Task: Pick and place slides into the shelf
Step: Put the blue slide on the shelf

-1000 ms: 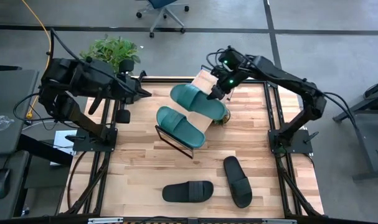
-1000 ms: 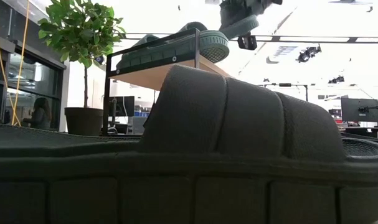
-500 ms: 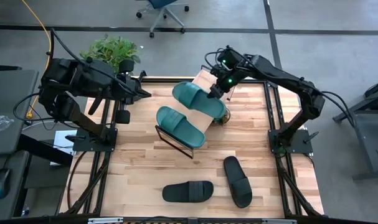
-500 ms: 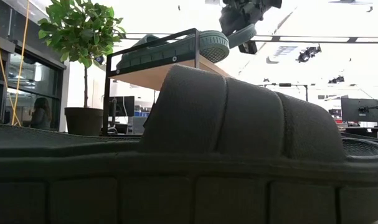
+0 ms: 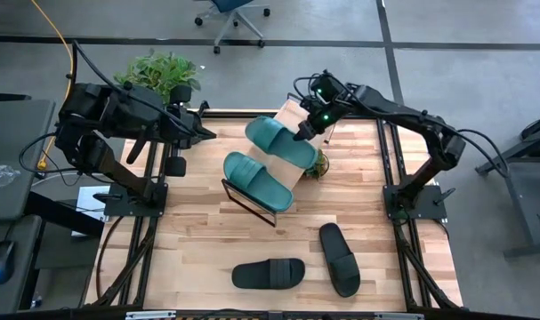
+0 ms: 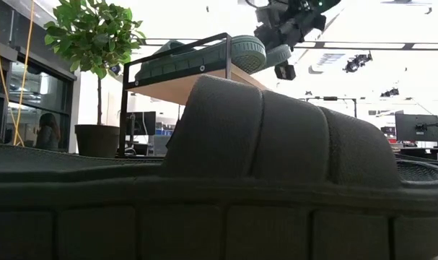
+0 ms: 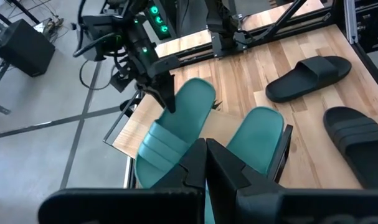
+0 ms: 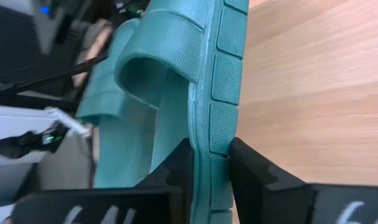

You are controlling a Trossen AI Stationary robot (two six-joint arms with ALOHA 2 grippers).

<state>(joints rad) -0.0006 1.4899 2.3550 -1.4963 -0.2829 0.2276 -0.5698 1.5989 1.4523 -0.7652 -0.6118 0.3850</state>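
**Right jaws pinching a teal slide just above the shelf; left jaws shut and parked**

Right jaws [image 5: 304, 132] are nearly closed on the sole edge of a teal slide [image 5: 278, 141]. The right wrist view shows one dark finger [image 8: 176, 165] on the footbed side and the other on the outer side, with the ribbed sole rim squeezed between them. The grip is on the long side edge, just behind the strap. That slide is held just above the shelf [image 5: 290, 113], over the slanted light wood board, toward the far end of the board. The low view shows the sole poking past the black frame bar, with the right gripper above it.

The second teal slide [image 5: 256, 179] lies on the board, just beside the first and toward the near end. Nothing is touching it.

Left jaws [image 7: 205, 163] are shut with nothing between them. The left arm is held over the desk's far left edge, well apart from the shelf, and its wrist camera looks down at both teal slides and the right gripper.

Two black slides are still on the desk [image 5: 198, 258], in front of the shelf. One [image 5: 268, 273] lies crosswise near the front edge. The other [image 5: 339, 259] lies beside it to the right, angled. They are close together, not touching, and well apart from both grippers. The low view is mostly filled by a black slide's strap right at the lens.

A potted plant [image 5: 159, 71] stands off the desk's far left corner.
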